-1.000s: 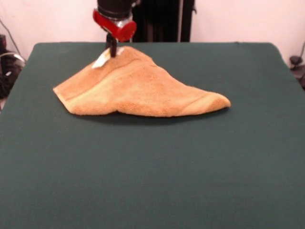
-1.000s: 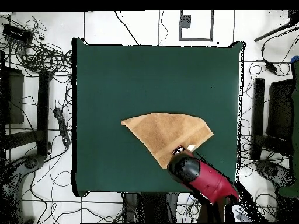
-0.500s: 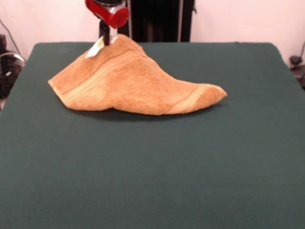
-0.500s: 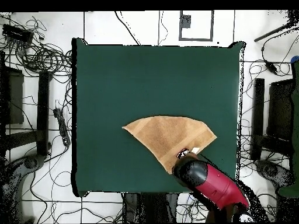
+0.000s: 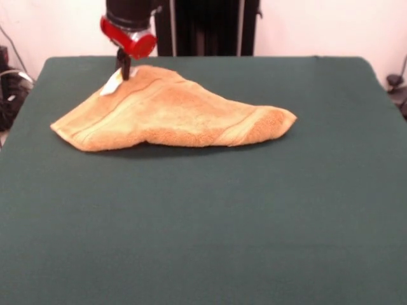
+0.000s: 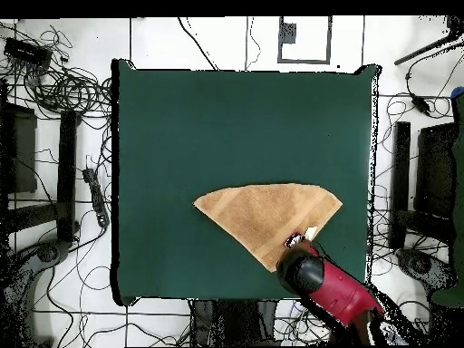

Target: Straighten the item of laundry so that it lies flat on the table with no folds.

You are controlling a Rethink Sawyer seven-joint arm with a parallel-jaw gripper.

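The orange-tan towel (image 5: 166, 114) lies folded in a rough triangle on the far half of the green table (image 5: 203, 216). Its far corner, with a small white tag (image 5: 113, 82), is raised a little off the cloth. My gripper (image 5: 124, 68) is shut on that corner, at the far left in the front view. In the overhead view the towel (image 6: 265, 214) sits right of centre toward the robot's side, and the gripper (image 6: 294, 243) is at its lower right corner under the red arm.
Cables and dark stands (image 6: 68, 172) lie on the floor around the table. The robot's black pedestal (image 5: 203, 28) stands behind the table's far edge.
The gripper has moved left in the front view and lower, pulling the towel corner with it. The towel has spread wider and lies flatter.
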